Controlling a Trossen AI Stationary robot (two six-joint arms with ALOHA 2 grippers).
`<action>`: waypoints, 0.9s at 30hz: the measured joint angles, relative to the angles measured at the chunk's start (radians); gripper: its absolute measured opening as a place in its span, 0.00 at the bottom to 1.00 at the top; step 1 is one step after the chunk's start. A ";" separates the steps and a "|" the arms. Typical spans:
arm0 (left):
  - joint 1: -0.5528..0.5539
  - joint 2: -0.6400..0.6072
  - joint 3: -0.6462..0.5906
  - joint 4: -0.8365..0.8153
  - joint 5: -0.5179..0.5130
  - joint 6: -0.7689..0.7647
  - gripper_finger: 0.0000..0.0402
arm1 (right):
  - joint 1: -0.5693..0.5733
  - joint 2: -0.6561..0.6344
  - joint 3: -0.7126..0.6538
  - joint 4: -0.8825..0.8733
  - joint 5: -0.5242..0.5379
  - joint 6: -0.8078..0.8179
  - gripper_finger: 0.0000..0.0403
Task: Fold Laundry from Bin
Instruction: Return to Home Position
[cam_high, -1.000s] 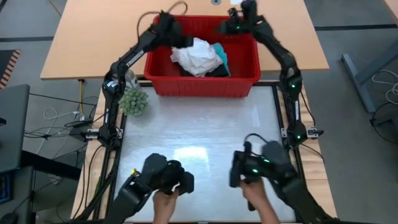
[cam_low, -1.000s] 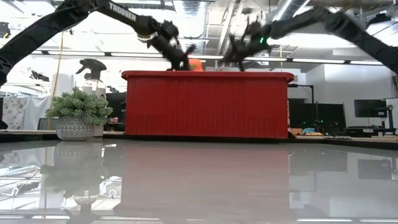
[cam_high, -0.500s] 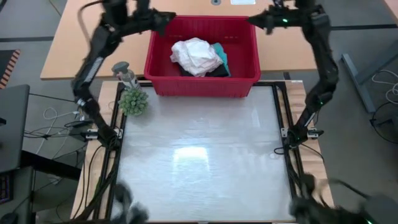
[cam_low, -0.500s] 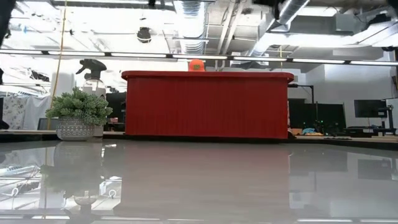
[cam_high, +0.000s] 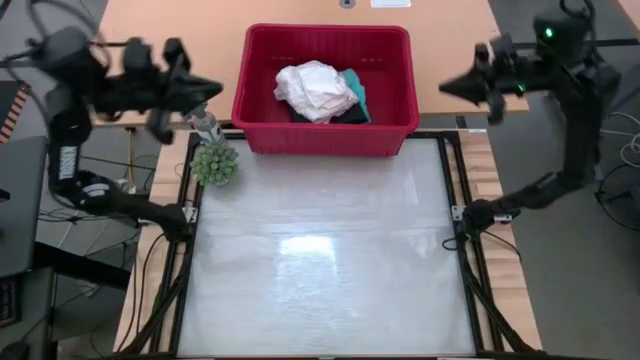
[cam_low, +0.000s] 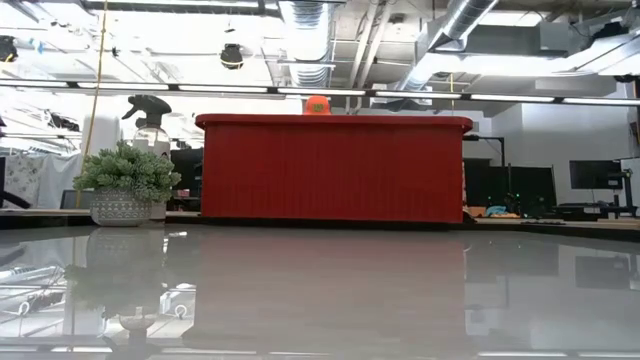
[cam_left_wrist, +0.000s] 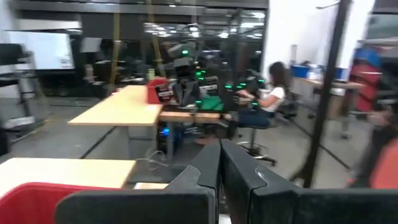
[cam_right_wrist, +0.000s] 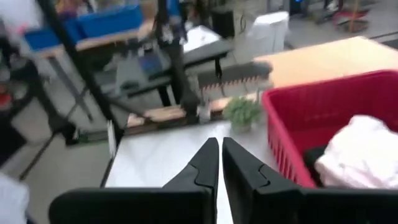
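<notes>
Laundry is piled in the bin, which is flanked by the left gripper at one end and the right gripper at the other, both clear of it, fingers pressed together, nothing held.

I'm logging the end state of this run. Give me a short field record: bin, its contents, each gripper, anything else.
bin: red bin, at the table's far edge
contents: white garment on top, teal garment beside it, black garment underneath
left gripper: left of the bin, pointing toward it, shut, empty
right gripper: right of the bin, pointing toward it, shut, empty
other: potted plant by the bin's near left corner
</notes>
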 joint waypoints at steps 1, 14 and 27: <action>-0.023 -0.016 0.000 -0.019 -0.001 0.002 0.00 | 0.026 -0.015 0.000 -0.036 0.005 -0.011 0.12; -0.223 -0.183 -0.130 -0.169 -0.109 0.140 0.00 | 0.293 -0.209 -0.160 -0.145 -0.007 -0.125 0.12; -0.244 -0.764 -1.049 0.462 -0.212 -0.017 0.00 | 0.312 -0.702 -1.075 0.537 -0.023 0.128 0.12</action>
